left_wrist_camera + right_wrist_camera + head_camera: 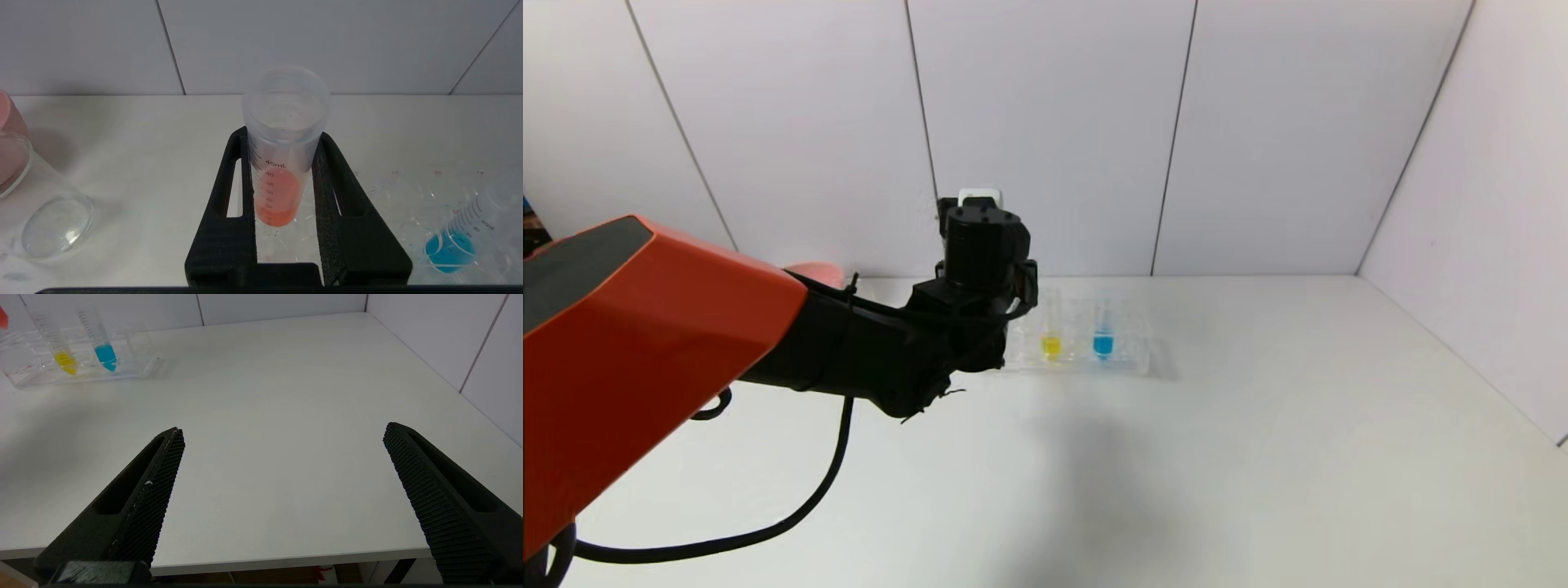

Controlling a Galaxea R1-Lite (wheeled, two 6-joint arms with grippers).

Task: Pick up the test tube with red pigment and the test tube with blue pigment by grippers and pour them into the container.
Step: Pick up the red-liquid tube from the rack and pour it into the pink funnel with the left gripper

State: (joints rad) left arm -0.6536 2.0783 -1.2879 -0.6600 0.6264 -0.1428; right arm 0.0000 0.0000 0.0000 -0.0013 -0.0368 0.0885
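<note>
Red-orange liquid fills the rounded bottom of the slim clear test tube with red pigment (282, 179), which stands upright with its long axis vertical and its open mouth up, clamped between the two black fingers of the left pincer (284, 175). The left arm, orange and black, reaches forward from the near left to the far middle of the white desk (1258, 457), its wrist bent so that the pincer hangs over the left end of the clear plastic tube rack (1127, 359). In that rack the slim clear test tube with blue pigment (1103, 339) stands upright, to the right of a like tube with yellow liquid (1051, 341). The small clear glass beaker (49, 220) stands on the desk to the left of the held tube, just beside a pink bowl (10, 134). The right pincer (282, 498) hovers low over the near right of the desk, its fingers wide apart and holding nothing.
</note>
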